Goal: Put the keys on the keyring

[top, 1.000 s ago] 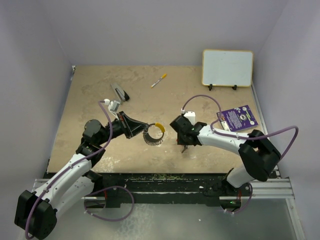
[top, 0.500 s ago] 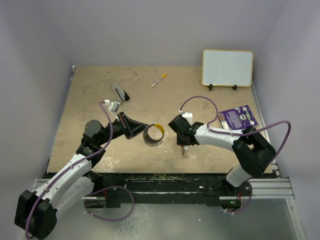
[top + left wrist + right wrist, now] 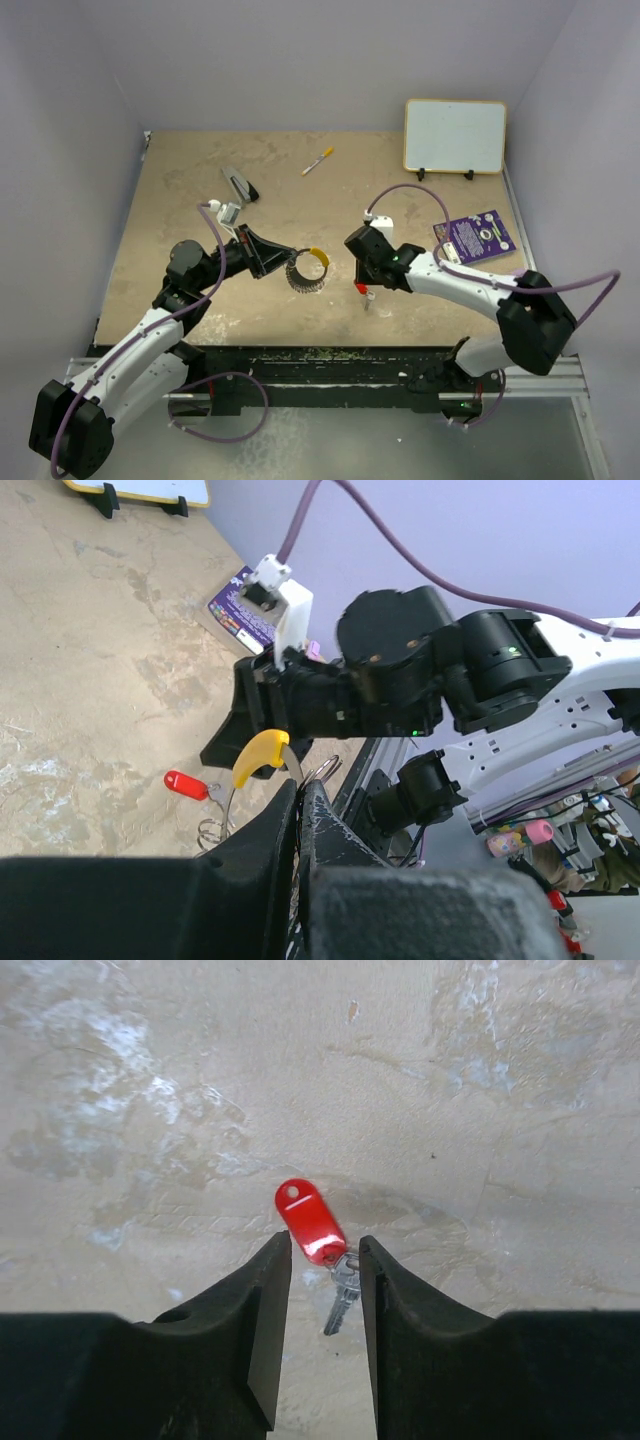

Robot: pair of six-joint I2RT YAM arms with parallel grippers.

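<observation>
Tabletop (image 3: 200,200): mottled tan, purple walls on three sides. Whiteboard (image 3: 455,135) stands propped at the far right. Purple card (image 3: 475,236) lies flat on the right, nearer than the board.

Left pincer (image 3: 291,256) reaches in from the left to mid-tabletop. On its wrist cam I see the fingers (image 3: 272,830) pressed almost together, clamped on the keyring (image 3: 308,268). The ring sticks out to the right of the tips, its yellow arc (image 3: 260,758) on the far-right side.

Right pincer (image 3: 365,286) sits well apart to the right of the ring, pointing down at the tabletop. It is parted a little, not gripping anything: on its wrist cam the fingers (image 3: 268,1290) stand on either side of the keys (image 3: 343,1295), with visible gaps on both sides. The red tag (image 3: 310,1222) pokes out just past the tips, and the silver keys lie in the gap. I can't tell whether the tips touch the tabletop.

Grey-black tool (image 3: 239,185) is far left of centre, and the marker (image 3: 318,160) is farther back near centre. Both are well apart from the pincers.
</observation>
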